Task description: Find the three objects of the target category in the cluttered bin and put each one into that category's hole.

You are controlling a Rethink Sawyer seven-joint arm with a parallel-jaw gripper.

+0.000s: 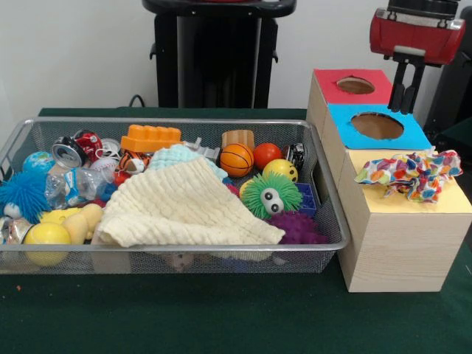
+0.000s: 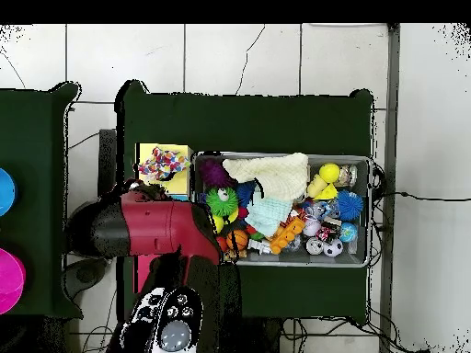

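Observation:
The bin (image 1: 184,249) is a silver wire-mesh basket at the left, full of toys; it also shows in the overhead view (image 2: 369,211). One multicoloured wad (image 1: 409,173) lies spread on the yellow top (image 1: 451,200) of the nearest, largest box and hides the hole. It also shows in the overhead view (image 2: 163,164). I see no other such wad in the bin. My gripper (image 1: 407,108) hangs closed and empty above the blue-topped and red-topped boxes, behind and above the wad. In the overhead view the red arm (image 2: 152,228) hides it.
A cream knitted cloth (image 1: 184,206) covers the bin's front middle, over a mint cloth (image 1: 181,156). Around them lie a green spiky ball with eyes (image 1: 271,195), a purple spiky ball (image 1: 299,227), a basketball (image 1: 236,160) and cans. The blue-topped box's opening (image 1: 377,125) and the red-topped box's opening (image 1: 355,85) are uncovered.

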